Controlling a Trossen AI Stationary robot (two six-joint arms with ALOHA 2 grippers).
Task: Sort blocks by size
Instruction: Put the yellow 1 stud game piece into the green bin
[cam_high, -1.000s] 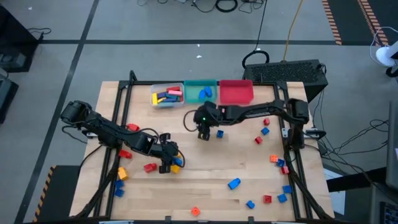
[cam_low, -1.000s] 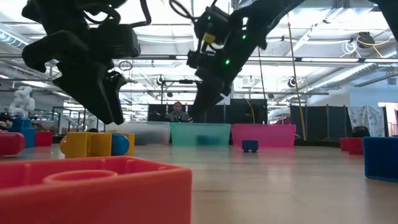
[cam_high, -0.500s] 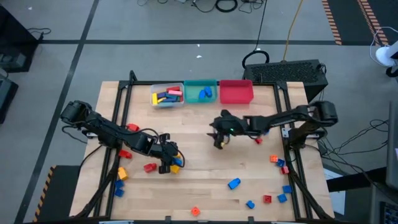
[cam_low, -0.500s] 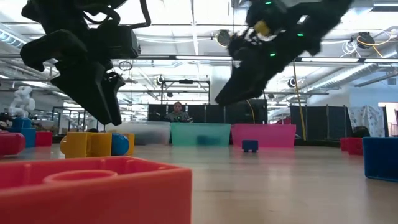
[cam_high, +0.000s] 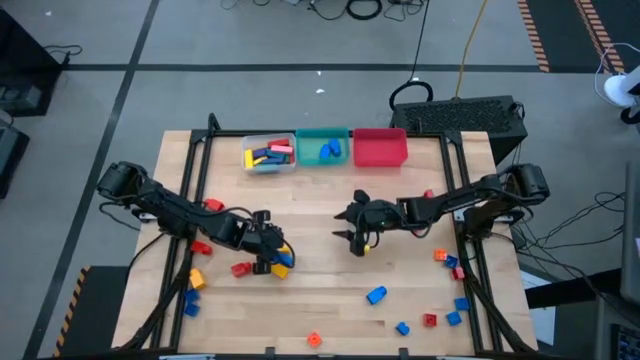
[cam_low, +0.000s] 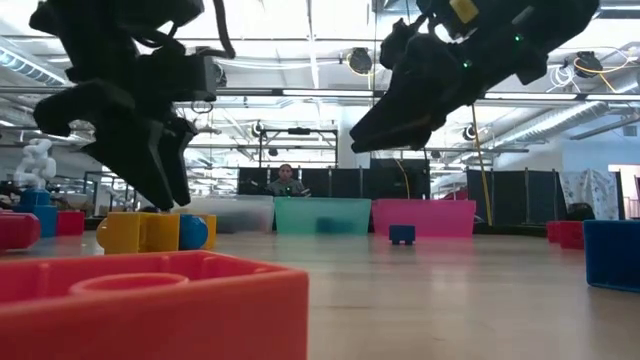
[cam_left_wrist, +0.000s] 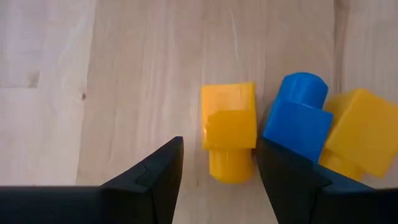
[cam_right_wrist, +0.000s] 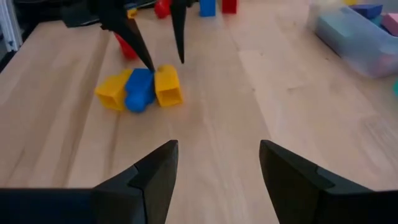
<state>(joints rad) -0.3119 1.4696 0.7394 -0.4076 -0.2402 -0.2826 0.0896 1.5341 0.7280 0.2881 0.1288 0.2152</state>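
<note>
A yellow block (cam_left_wrist: 229, 127) lies on the wooden table beside a blue block (cam_left_wrist: 297, 121) and a second yellow block (cam_left_wrist: 359, 134); the three touch side by side (cam_high: 281, 262). My left gripper (cam_left_wrist: 217, 168) is open above the first yellow block, one finger on either side of its near end, touching nothing. From the right wrist view its fingertips (cam_right_wrist: 166, 63) hang just above that block. My right gripper (cam_high: 352, 240) is open at mid-table with nothing between its fingers (cam_right_wrist: 217, 152). The clear bin (cam_high: 268, 153) and the teal bin (cam_high: 323, 147) hold blocks.
The red bin (cam_high: 379, 147) stands right of the teal one at the far edge. Loose blocks (cam_high: 240, 268) lie near the left arm, at the near edge (cam_high: 376, 294) and along the right side (cam_high: 445, 258). A small blue block (cam_low: 402, 233) sits before the bins.
My right gripper has drawn back from beside the teal bin toward the table's right and near edges, and has tipped up closer to level, staying open. My left gripper has barely moved over the yellow block.
</note>
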